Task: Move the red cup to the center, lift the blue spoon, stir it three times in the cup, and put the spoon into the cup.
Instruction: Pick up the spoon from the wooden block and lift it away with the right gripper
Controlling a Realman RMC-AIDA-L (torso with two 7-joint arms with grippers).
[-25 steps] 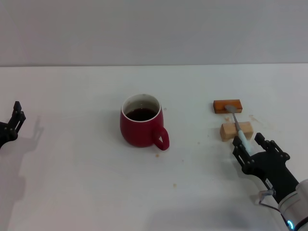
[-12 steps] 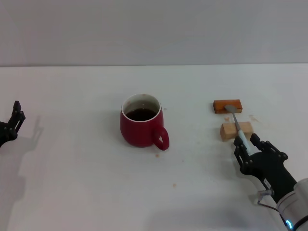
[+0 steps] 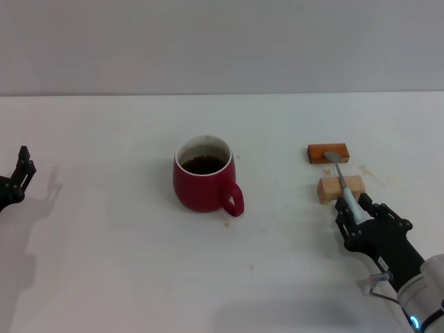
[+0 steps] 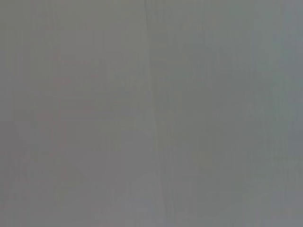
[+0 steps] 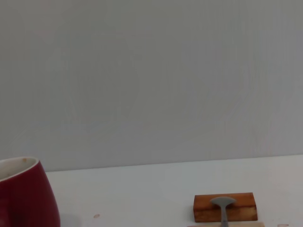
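The white table (image 3: 125,263) took up most of my head view, and the red cup (image 3: 202,173) stood near its middle with dark liquid inside and its handle turned toward me and to the right, so I judged the centering step done. My right gripper (image 3: 361,220) sat low over the near right part of the table, its dark fingers (image 3: 345,216) spread on either side of the spoon's handle end; whether they had yet pinched it I could not tell. My left gripper (image 3: 19,177) hung idle at the far left edge, well apart from everything, and its finger state was unclear to me too. Beyond the right gripper lay the tan block (image 3: 340,188) and, farther back, the orange-brown block (image 3: 328,152). The blue spoon (image 3: 345,186) bridged them, its grey bowl on the orange-brown block and its pale handle sloping across the tan block into my fingers. The step in hand was the pickup, I reckoned. To do it well I wanted the handle centred between the pads, a firm close, then a straight lift so the bowl cleared both blocks without dragging them.
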